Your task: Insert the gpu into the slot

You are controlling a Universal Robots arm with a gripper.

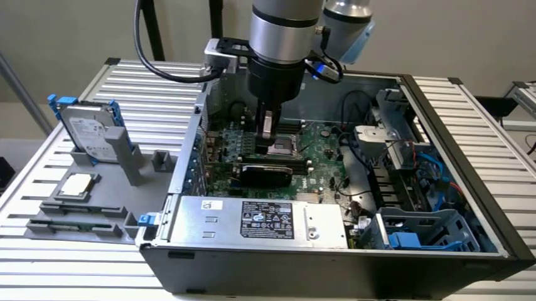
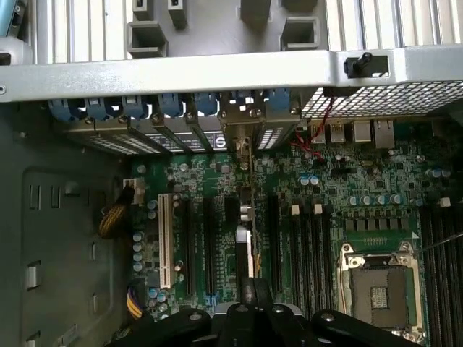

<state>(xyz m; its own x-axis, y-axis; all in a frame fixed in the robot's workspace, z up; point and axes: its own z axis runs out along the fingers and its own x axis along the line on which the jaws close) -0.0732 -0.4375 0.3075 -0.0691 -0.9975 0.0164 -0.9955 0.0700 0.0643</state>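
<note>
Inside the case, gpu upright on edge, lengthwise along motherboard

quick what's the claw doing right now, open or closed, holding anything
Claw: closed, above the motherboard; it holds nothing.

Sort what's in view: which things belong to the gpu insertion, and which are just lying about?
Job in hand: gpu, standing on the motherboard; gripper, shut, over it.
Lying about: hard drive; power-supply box; loose processor chip; blue drive cage.
</note>
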